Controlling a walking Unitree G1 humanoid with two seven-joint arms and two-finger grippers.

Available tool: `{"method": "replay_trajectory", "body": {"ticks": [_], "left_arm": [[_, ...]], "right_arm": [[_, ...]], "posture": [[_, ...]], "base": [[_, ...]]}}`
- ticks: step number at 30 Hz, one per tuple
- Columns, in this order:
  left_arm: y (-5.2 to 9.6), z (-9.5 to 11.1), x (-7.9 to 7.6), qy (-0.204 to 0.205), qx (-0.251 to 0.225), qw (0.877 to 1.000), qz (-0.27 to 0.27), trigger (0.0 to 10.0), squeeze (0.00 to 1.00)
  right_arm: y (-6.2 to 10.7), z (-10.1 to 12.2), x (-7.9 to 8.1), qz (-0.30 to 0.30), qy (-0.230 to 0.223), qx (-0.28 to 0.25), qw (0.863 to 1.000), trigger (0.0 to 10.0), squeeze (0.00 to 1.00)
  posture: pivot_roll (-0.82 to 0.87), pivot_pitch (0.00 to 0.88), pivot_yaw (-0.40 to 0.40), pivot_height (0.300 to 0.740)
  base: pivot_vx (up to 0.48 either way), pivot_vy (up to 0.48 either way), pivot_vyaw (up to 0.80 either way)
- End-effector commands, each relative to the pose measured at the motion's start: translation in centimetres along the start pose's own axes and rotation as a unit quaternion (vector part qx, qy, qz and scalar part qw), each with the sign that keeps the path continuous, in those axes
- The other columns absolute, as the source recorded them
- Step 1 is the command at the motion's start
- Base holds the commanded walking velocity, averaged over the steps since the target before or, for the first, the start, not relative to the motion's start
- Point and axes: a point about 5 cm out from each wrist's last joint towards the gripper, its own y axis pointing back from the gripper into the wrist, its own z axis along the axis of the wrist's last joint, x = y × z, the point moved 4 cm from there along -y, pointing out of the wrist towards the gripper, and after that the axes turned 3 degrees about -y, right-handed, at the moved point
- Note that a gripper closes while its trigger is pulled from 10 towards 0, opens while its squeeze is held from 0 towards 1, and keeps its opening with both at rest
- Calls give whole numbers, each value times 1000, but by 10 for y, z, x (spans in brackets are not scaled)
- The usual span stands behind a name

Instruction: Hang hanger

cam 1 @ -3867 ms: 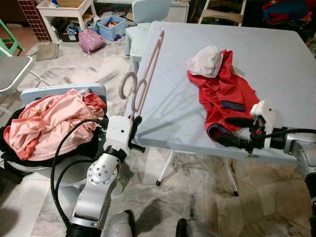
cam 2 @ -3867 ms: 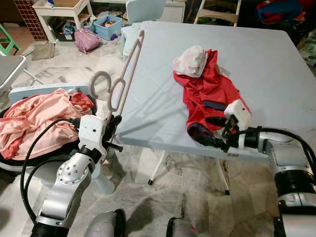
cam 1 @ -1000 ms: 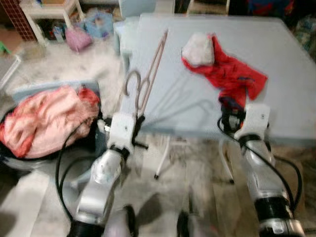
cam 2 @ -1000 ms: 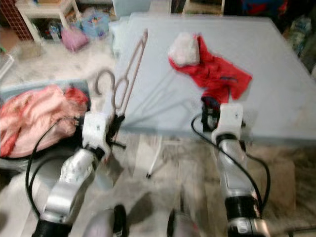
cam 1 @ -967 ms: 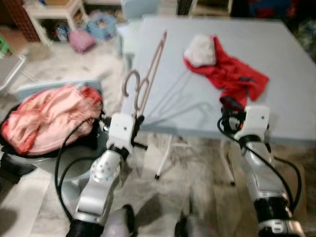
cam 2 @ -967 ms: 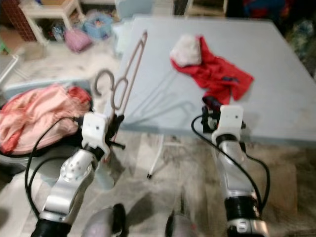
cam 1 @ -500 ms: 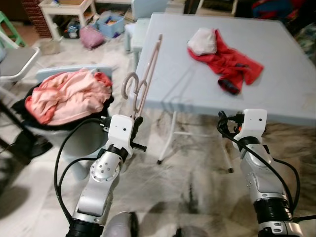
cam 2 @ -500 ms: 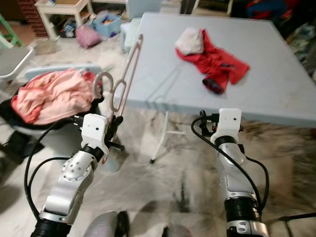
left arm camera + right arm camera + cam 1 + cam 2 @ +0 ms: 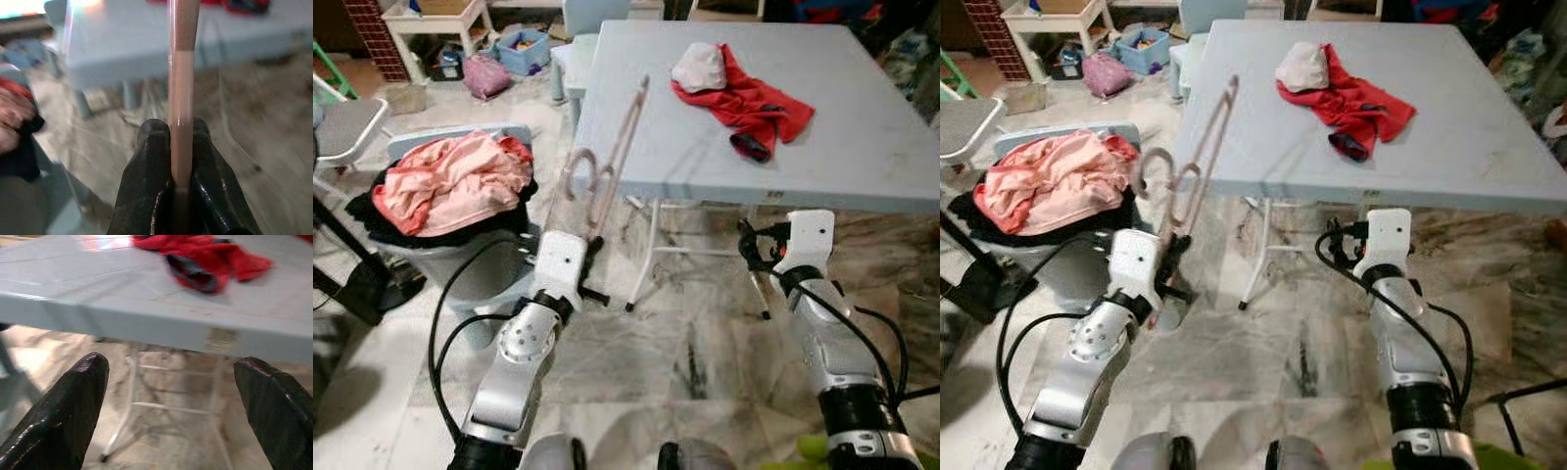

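Hanger first: the pale pink plastic hanger [image 9: 604,162] stands nearly upright, pinched by its lower end between the left gripper [image 9: 177,147] and its two black fingers, hook loop partway up, long arm slanting toward the edge of the light blue folding table [image 9: 862,147]. The right gripper [image 9: 171,396] hangs low in front of that table, fingers spread wide and holding nothing. On the tabletop lies a crumpled red garment [image 9: 1351,98] with a white cloth [image 9: 1301,67] beside it; off to the left, a grey bin piled with pink laundry [image 9: 450,181]. No rail in view, so I'd judge this a carrying phase: keep the pinch firm, keep the hanger vertical and clear of the table edge while turning.
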Motion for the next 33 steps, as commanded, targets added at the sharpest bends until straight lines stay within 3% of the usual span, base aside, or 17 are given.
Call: {"method": "replay_trajectory", "body": {"ticks": [1,4,7,9,10,11,12,15,18,22,26,28,33], "left_arm": [[6,-13,-2,8,33,999,-38,10000,0],[14,-22,-7,21,57,994,-88,10000,0],[28,-39,-11,-4,111,982,-152,10000,0],[40,-51,-11,-20,145,970,-193,10000,0],[47,-56,-10,-20,164,962,-220,10000,0],[47,-56,-10,-20,164,962,-220,10000,0],[51,-56,-9,-21,167,956,-240,10000,0],[59,-53,-15,-24,170,940,-293,10000,0],[64,-56,-16,-33,181,930,-318,10000,0],[71,-64,-15,-66,199,914,-348,10000,0],[81,-69,-16,-82,215,893,-387,10000,0],[84,-70,-18,-91,216,883,-407,10000,0],[82,-71,-18,-107,215,876,-418,10000,0]], "right_arm": [[-1,11,1,38,43,-14,998,10000,0],[2,13,5,93,106,-15,990,10000,0],[7,11,4,158,158,0,975,10000,0],[15,5,1,211,205,22,956,10000,0],[23,0,-5,253,238,48,936,10000,0],[23,0,-5,253,238,48,936,10000,0],[30,-5,-11,284,264,75,918,10000,0],[42,-4,-24,323,308,103,889,10000,0],[46,1,-30,342,306,109,882,10000,0],[61,-4,-35,406,330,145,840,10000,0],[64,-4,-39,423,346,159,822,10000,0],[62,-1,-34,439,345,159,815,10000,0],[65,2,-20,487,331,160,792,10000,0]], "posture": [[-23,92,5,740],[-20,91,9,740],[-17,90,10,740],[-16,91,11,740],[-17,87,13,740],[-17,87,13,740],[-17,88,13,740],[-17,85,17,740],[-20,81,24,740],[-22,78,26,740],[-19,79,23,740],[-19,79,23,740],[-22,81,22,740]], "base": [[0,0,0],[0,0,0],[0,0,0],[0,0,0],[0,0,0],[0,0,0],[0,0,0],[0,0,0],[0,0,0],[0,0,0],[0,0,0],[0,0,0],[0,0,0]]}}
